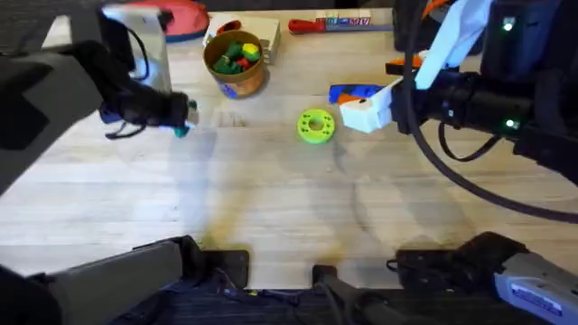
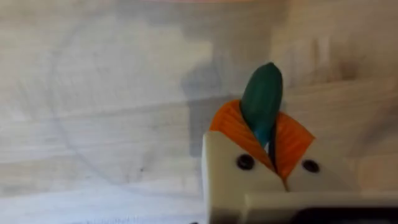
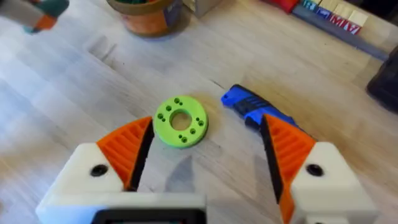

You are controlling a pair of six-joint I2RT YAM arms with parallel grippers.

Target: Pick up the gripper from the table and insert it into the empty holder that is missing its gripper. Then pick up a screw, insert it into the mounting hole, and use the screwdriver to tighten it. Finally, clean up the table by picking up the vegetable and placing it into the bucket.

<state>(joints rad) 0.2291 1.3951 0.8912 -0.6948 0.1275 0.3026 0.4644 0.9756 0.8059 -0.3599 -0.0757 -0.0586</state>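
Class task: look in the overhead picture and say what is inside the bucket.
Inside the bucket lies a pile of small toy pieces, green, yellow and red. Whatever sits beneath that pile, and the bucket's floor, is covered.

A pale wooden table (image 1: 271,208) carries the bucket (image 1: 235,61), a yellow-green ring (image 1: 315,125) and the blue-handled screwdriver (image 1: 354,92). A red-handled tool (image 1: 312,25) and a red pouch (image 1: 181,18) lie along its far edge.
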